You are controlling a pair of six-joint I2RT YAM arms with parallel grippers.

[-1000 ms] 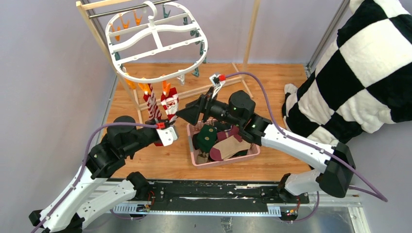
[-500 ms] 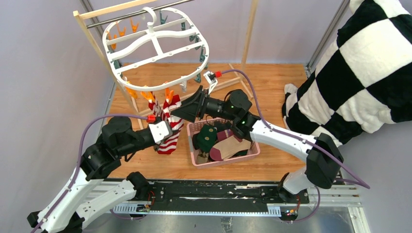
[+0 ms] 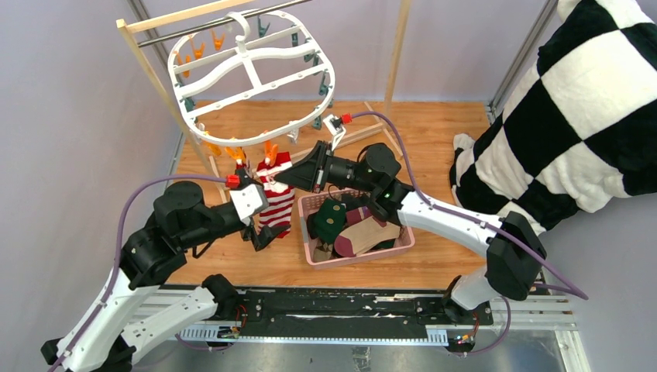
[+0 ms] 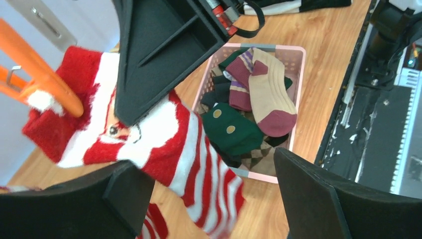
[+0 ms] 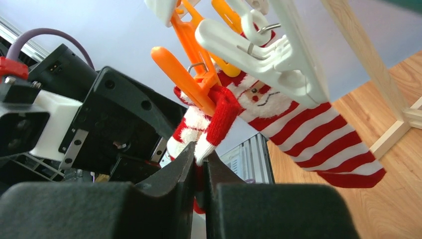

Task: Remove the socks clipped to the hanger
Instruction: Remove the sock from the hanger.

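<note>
The striped sock hangs at the centre-left of the top view, its red cuff bitten by an orange clip that dangles from the lower rim of the hanger. In the right wrist view the clip sits at upper centre, with the Santa face and red-and-white bands trailing off to the lower right.

My right gripper is drawn in narrow, pinching a fold of that cuff just beneath the clip. I judge the hold is that high so the pull goes straight against the clip's bite rather than stretching the soft leg.

My left gripper stands wide. Its dark fingers sit in the lower left and lower right corners of the left wrist view, with the sock's foot drooping between them and not gripped. Spread like that, it leaves the cloth to one hand only, so I am not tugging against myself.

Just right of the sock in the top view is the pink basket on the wooden table, already holding a tan-and-maroon sock and darker ones. It seems set there so a freed sock has only a short way to go. This one is not yet off the clip, and I can see another sock clipped on the ring from here.
</note>
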